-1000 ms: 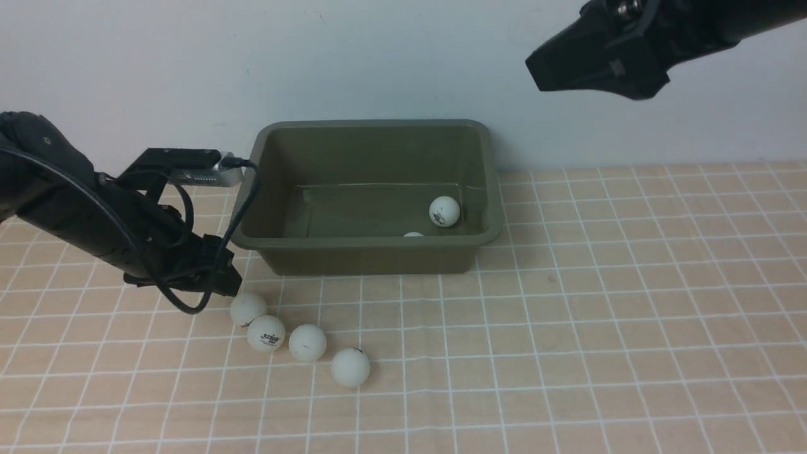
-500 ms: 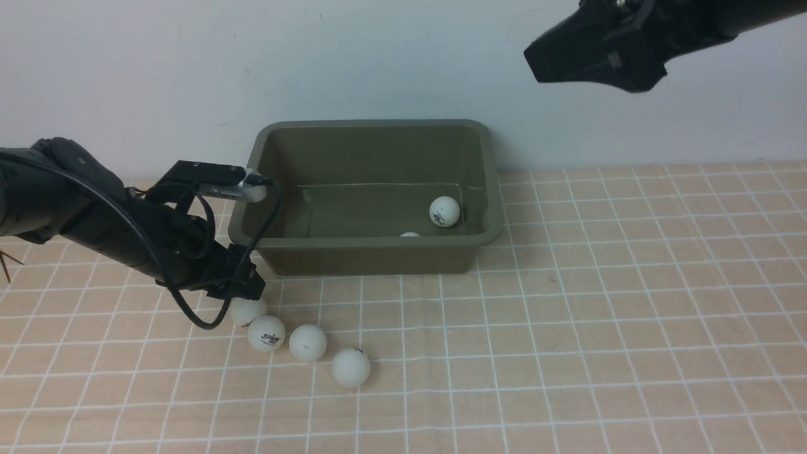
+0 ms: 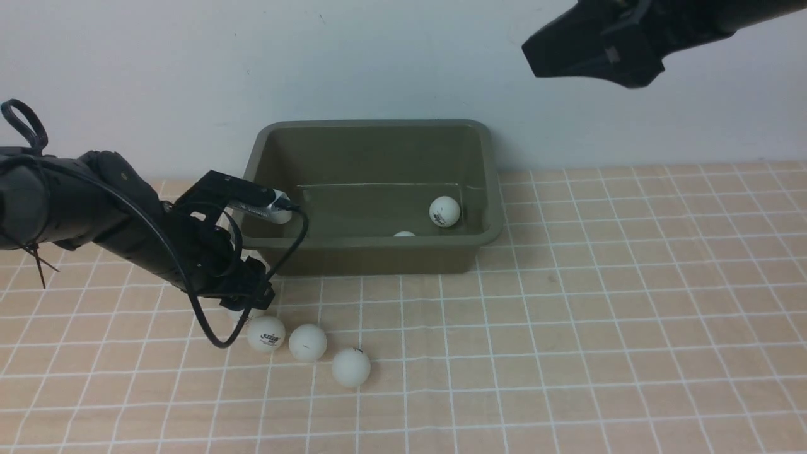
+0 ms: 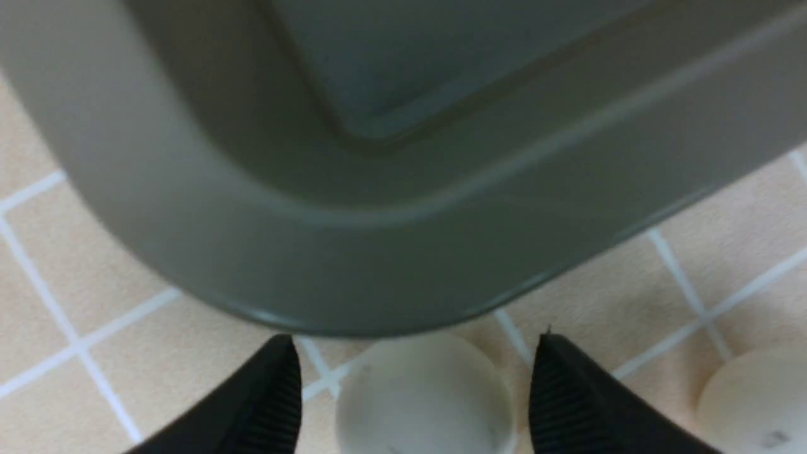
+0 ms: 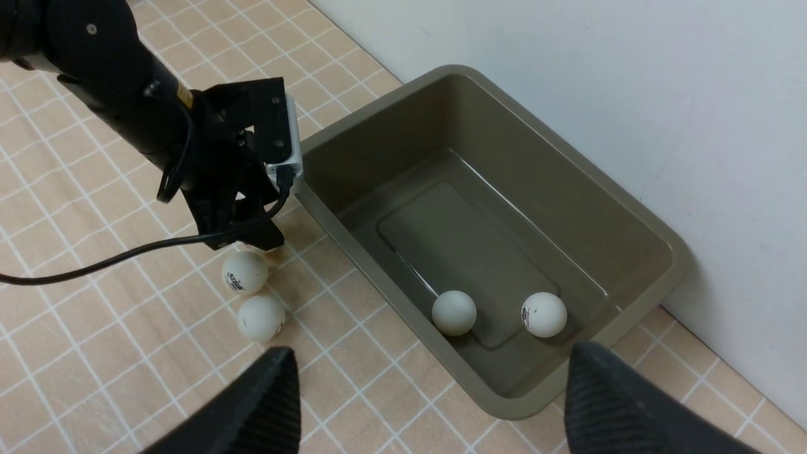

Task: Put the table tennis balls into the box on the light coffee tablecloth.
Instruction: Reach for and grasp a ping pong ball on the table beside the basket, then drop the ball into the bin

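Four table tennis balls lie on the light coffee tablecloth in front of the box's left corner. My left gripper hangs low over the leftmost ball. In the left wrist view that ball sits between the open fingers of the left gripper, with a small gap on each side. The other three run off in a row to the right. The olive-green box holds two balls. My right gripper is open and empty, high above the box's right end.
The box stands against the pale back wall. Its near left corner is just beyond my left fingertips. A black cable loops down from the left wrist beside the balls.
My left arm has moved right and down, and its fingers now straddle the leftmost ball. The right gripper has hardly moved. The nearer ball in the box has drifted slightly left.
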Robot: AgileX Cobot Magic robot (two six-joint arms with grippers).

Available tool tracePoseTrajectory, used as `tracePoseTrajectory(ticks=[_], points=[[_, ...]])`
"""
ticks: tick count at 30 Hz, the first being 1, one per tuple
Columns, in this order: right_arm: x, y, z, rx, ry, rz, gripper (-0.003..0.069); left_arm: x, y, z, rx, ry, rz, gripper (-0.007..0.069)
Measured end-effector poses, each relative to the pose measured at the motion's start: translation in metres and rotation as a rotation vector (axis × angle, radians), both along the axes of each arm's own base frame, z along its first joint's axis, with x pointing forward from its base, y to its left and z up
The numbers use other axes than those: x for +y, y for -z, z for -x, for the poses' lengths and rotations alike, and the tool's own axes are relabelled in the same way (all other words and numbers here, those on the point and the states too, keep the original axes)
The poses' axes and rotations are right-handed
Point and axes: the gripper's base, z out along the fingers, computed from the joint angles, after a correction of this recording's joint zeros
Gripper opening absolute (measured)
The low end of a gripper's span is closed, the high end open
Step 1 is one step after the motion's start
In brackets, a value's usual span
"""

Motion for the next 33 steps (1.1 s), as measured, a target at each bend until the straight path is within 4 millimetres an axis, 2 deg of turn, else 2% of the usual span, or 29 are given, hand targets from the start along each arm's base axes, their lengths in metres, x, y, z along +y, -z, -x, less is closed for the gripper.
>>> tracePoseTrajectory(ticks=[5,7,11,19,23,25,30,33], points=[[0.0,0.0,0.0,0.0,0.0,0.0,0.0512,0.002,0.001,0.0,-0.001,0.002,-0.022,0.0398],[0.0,0.0,0.0,0.0,0.0,0.0,0.0512,0.002,0.0,0.0,-0.003,-0.001,-0.023,0.0373],[0.0,0.0,0.0,0.001,0.001,-0.001,0.0512,0.003,0.0,-0.002,-0.02,-0.003,-0.035,0.0277],[0.0,0.0,0.0,0.002,0.002,-0.002,0.0512,0.006,-0.004,0.0,-0.007,0.058,-0.098,0.0277],[0.0,0.0,0.0,0.003,0.002,-0.004,0.0512,0.007,-0.024,0.003,-0.005,0.069,-0.111,0.0277],[0.0,0.0,0.0,0.004,0.001,-0.005,0.0512,0.007,-0.051,0.004,-0.045,0.046,-0.109,0.0277],[0.0,0.0,0.0,0.005,0.0,-0.008,0.0512,0.005,-0.103,0.002,-0.176,0.009,-0.055,0.0277],[0.0,0.0,0.0,0.005,0.0,-0.008,0.0512,-0.001,-0.118,-0.006,-0.233,0.014,0.006,0.0277]])
